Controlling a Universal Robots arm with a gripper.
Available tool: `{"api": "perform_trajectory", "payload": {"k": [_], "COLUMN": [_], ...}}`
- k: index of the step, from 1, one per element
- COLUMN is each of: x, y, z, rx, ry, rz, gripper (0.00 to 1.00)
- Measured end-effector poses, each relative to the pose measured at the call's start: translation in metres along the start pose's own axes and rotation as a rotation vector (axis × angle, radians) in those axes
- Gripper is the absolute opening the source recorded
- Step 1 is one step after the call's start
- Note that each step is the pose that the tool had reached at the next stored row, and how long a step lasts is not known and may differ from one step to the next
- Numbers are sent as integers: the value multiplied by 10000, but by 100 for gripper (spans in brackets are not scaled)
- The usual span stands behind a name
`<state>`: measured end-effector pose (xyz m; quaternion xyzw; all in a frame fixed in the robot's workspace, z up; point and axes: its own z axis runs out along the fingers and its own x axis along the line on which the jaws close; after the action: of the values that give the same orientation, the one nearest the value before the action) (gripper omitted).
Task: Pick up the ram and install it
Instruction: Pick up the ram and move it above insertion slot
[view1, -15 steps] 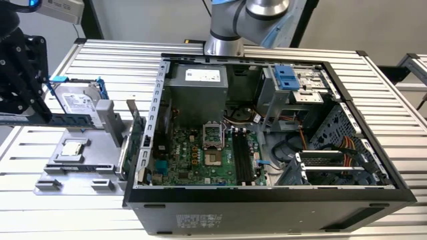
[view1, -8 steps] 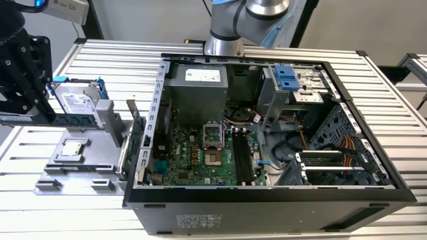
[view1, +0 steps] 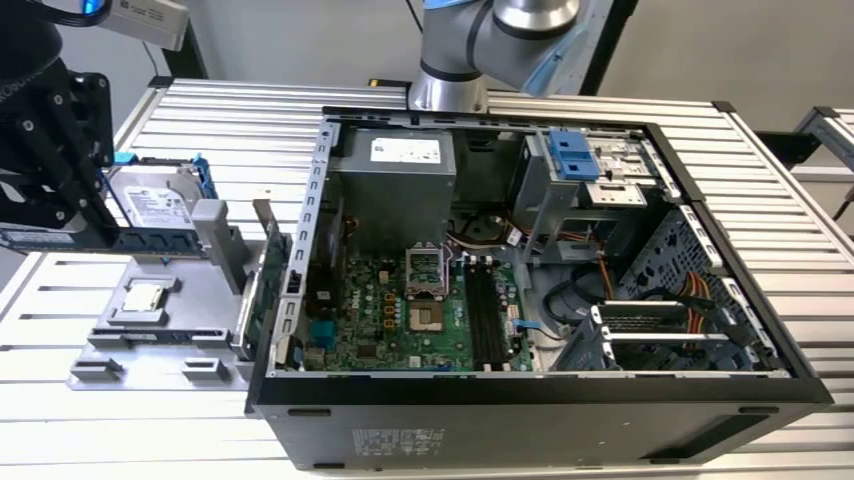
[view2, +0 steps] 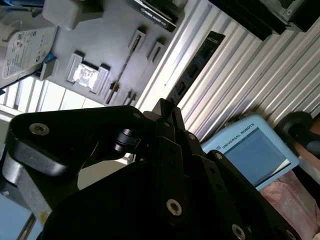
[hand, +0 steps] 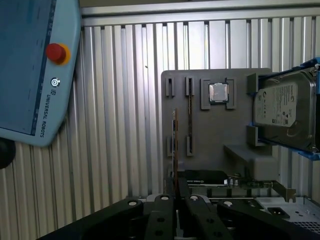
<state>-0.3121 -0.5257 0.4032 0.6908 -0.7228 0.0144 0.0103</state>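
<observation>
Gripper (hand: 176, 189) is clamped on the ram (view2: 196, 66), jaws pinching it near the middle, and the stick juts out past them on both sides over the edge of the grey parts tray (hand: 215, 150). I can't tell if it touches the tray. Beyond the gripper the tray holds a processor (hand: 218, 92) in its pocket and a hard drive (hand: 285, 110) in a blue-trimmed cradle further off. The green expansion card (hand: 225, 178) stands on edge close to the gripper, between it and the open PC case (view1: 534, 400). A teach pendant (hand: 35, 70) lies on the slatted table (hand: 125, 100) on the gripper's other side, well apart from the tray. In the exterior view the motherboard (view1: 400, 310) with its long black slots (view1: 483, 320) sits inside the case, well apart from the gripper, with the case wall and the card in between. In the first wrist view the ram is edge-on, just a thin line, and the jaws hide its gripped middle and the part beyond. The gripper body is cut off at the exterior view's left edge. There is bare slatted table between tray and pendant. Above the case it is open, apart from the arm base (view1: 447, 90) at the far rim.
</observation>
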Motion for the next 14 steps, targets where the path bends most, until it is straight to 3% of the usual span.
{"api": "perform_trajectory", "payload": {"k": [14], "x": [-5], "y": [-105], "z": [1], "rx": [1], "ry": [16], "rz": [0], "gripper": [0]}}
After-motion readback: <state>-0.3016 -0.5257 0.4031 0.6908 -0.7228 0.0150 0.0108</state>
